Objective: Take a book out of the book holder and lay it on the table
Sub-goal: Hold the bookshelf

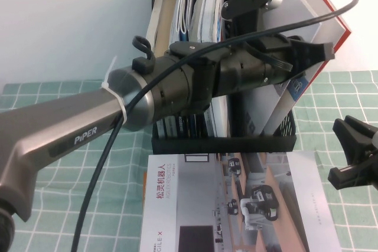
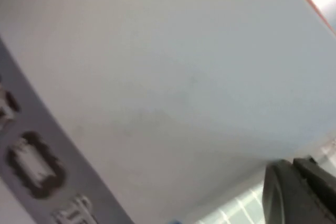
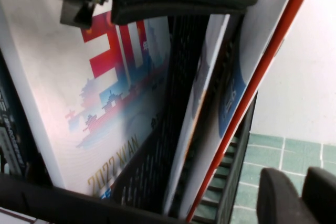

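Observation:
The black book holder (image 1: 224, 144) stands on the mint-green gridded table (image 1: 53, 205) with several booklets upright in it. I can pick out the white tan-banded book among them. My left gripper (image 1: 313, 54) reaches across into the holder's right compartment, against the leaning grey-covered red-edged book (image 1: 313, 4). That grey cover (image 2: 173, 77) fills the left wrist view. My right gripper (image 1: 339, 151) is open and empty, low at the holder's right side (image 3: 303, 198). The right wrist view shows the holder's side wall (image 3: 236, 156) and the red edge of the grey book (image 3: 262, 66).
A booklet with a grey indoor robot photo (image 1: 236, 205) lies flat on the table in front of the holder. A white booklet with red and blue art and "2022 XI'AN" (image 3: 105, 103) stands in the holder. A white wall is behind.

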